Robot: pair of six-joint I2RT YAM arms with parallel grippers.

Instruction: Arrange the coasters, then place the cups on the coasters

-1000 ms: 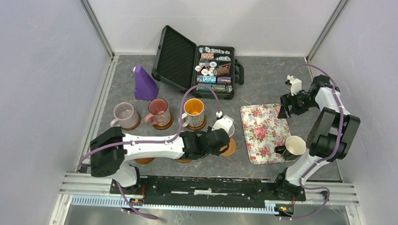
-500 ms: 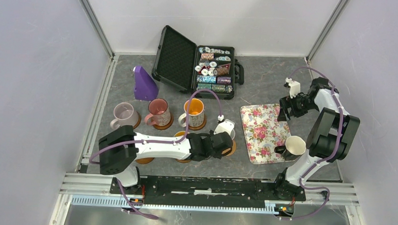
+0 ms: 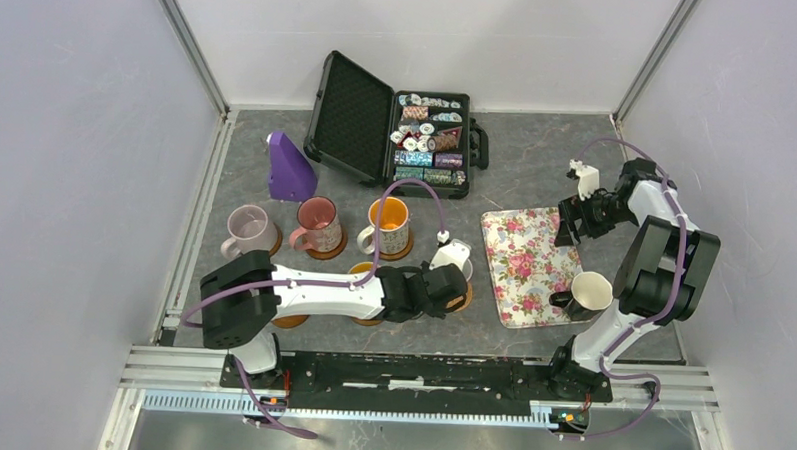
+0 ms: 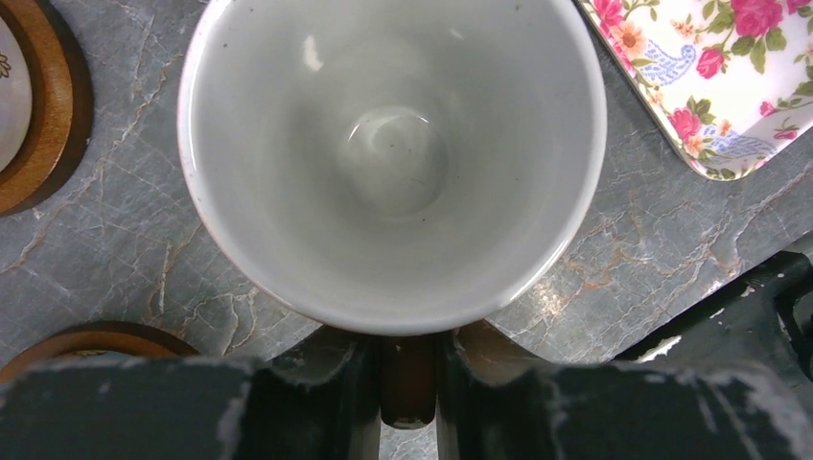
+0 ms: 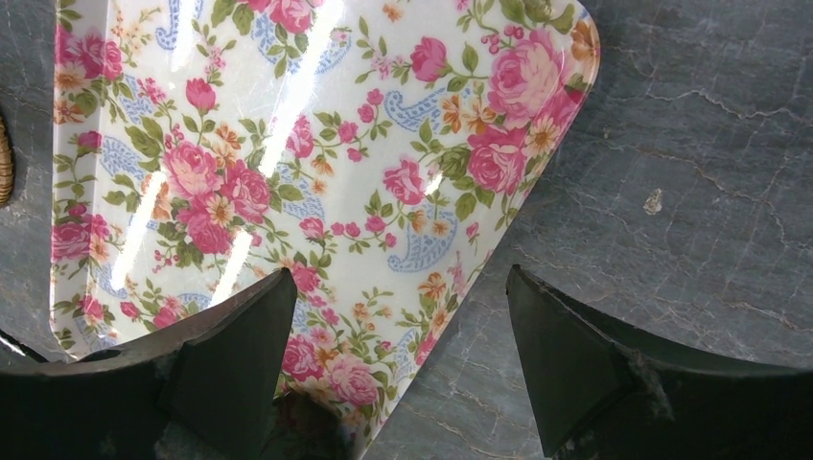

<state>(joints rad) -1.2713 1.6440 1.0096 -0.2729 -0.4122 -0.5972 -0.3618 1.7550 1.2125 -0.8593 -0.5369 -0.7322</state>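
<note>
Table (image 3: 537,160): grey marble.
Left gripper (image 4: 407,379): clamps handle of white cup (image 4: 393,163); cup now shifted over coaster (image 3: 464,293) left of floral tray (image 3: 524,249); release next.
Right gripper (image 5: 401,276): open above tray.

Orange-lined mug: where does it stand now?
Top view, left of centre: the orange-lined mug sits on a coaster, right of the pink mug, before the chip case.

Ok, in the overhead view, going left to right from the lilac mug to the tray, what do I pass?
First the lilac mug → pink mug → floral mug with orange inside → floral tray.
</note>
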